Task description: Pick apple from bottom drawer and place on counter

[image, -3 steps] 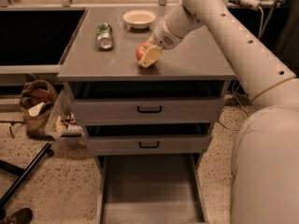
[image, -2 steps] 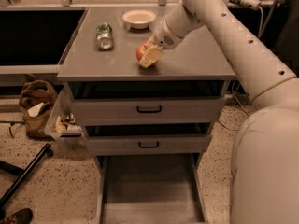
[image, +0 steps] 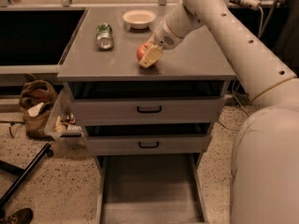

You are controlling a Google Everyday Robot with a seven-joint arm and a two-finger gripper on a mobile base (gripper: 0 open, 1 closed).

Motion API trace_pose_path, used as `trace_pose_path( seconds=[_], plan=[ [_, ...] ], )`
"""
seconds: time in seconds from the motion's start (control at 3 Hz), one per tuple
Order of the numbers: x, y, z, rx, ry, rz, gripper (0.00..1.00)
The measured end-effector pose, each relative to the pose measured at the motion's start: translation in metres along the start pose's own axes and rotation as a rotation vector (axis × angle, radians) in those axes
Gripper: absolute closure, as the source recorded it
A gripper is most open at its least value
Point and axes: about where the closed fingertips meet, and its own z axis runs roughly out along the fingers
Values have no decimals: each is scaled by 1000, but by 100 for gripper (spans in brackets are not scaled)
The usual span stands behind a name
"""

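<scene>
red apple (image: 140, 51) rests on the counter (image: 201, 62) near the front edge; the gripper (image: 145, 56) has its jaws opening beside it, letting it go

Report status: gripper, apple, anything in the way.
Gripper down at counter front, against apple. Apple on counter, out of open bottom drawer. Can and bowl farther back, apart.

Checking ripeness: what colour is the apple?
The apple is red, camera view; end effector by it above the counter.
</scene>
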Motion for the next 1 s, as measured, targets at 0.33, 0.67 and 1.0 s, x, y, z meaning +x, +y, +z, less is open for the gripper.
trace_pose_path(
  seconds=[0.33,0.67,1.0],
  plan=[
    [0,0,0,0,0,0,10],
    [0,0,0,0,0,0,0],
    [0,0,0,0,0,0,0]
  ],
)
